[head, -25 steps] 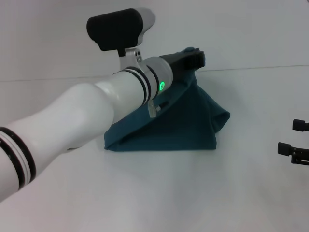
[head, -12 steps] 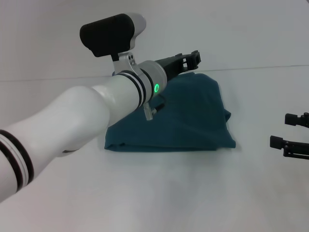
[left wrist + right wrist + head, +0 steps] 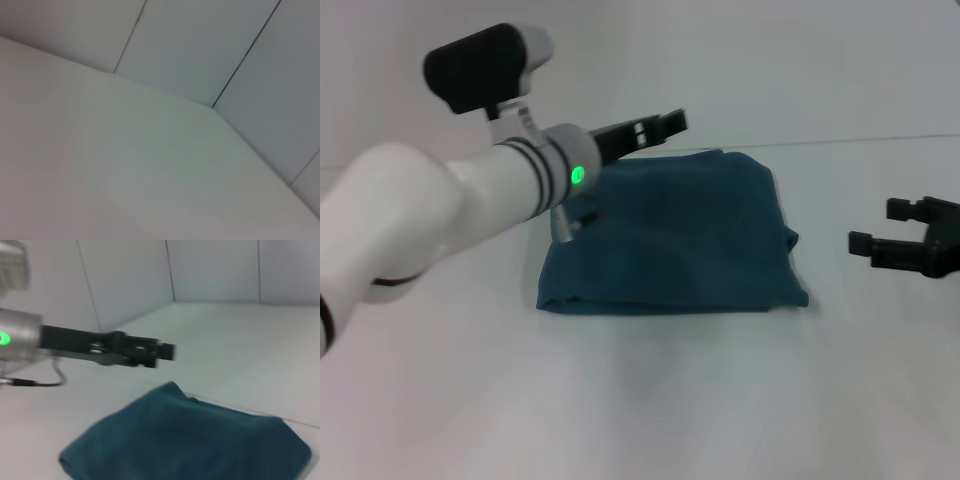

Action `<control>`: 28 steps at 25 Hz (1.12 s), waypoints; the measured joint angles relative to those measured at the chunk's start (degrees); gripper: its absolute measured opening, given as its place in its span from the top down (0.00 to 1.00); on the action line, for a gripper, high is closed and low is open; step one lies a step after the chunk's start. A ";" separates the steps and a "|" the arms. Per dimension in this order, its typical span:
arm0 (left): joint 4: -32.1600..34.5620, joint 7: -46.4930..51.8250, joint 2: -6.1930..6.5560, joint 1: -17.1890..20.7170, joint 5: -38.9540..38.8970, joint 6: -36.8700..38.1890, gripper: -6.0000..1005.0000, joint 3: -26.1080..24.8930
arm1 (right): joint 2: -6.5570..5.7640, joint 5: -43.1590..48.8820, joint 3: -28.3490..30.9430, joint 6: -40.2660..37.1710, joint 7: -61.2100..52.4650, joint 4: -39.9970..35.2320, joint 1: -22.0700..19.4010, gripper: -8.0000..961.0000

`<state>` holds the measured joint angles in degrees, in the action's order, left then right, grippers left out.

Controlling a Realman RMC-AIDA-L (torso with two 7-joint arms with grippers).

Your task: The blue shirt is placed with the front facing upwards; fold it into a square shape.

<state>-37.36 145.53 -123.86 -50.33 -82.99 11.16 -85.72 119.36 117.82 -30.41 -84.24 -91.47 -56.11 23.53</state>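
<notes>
The blue shirt [image 3: 680, 240] lies folded into a rough rectangle on the white table [image 3: 650, 400], plain teal cloth facing up. My left gripper [image 3: 665, 124] hovers over the shirt's far left corner, open and holding nothing. From the right wrist view the same left gripper [image 3: 167, 351] hangs above the shirt [image 3: 190, 440] without touching it. To the right of the shirt my right gripper [image 3: 882, 226] stands open and empty, a short way off the cloth. The left wrist view holds only table and wall.
White wall panels [image 3: 210, 45] stand behind the table's far edge. My left arm [image 3: 430, 210] stretches across the left part of the scene above the table.
The left gripper let go of the lifted shirt edge, which dropped flat, then the arm drew back to the left. The right gripper moved in from the right edge toward the shirt.
</notes>
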 joint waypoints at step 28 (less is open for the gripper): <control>11.57 -9.46 5.89 0.76 11.11 24.12 0.10 -24.59 | 0.34 8.91 -9.61 15.01 -16.60 0.06 9.30 0.03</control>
<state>-25.79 136.07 -117.98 -49.57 -71.88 35.28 -110.30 119.70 126.73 -40.01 -69.23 -108.07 -56.05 32.83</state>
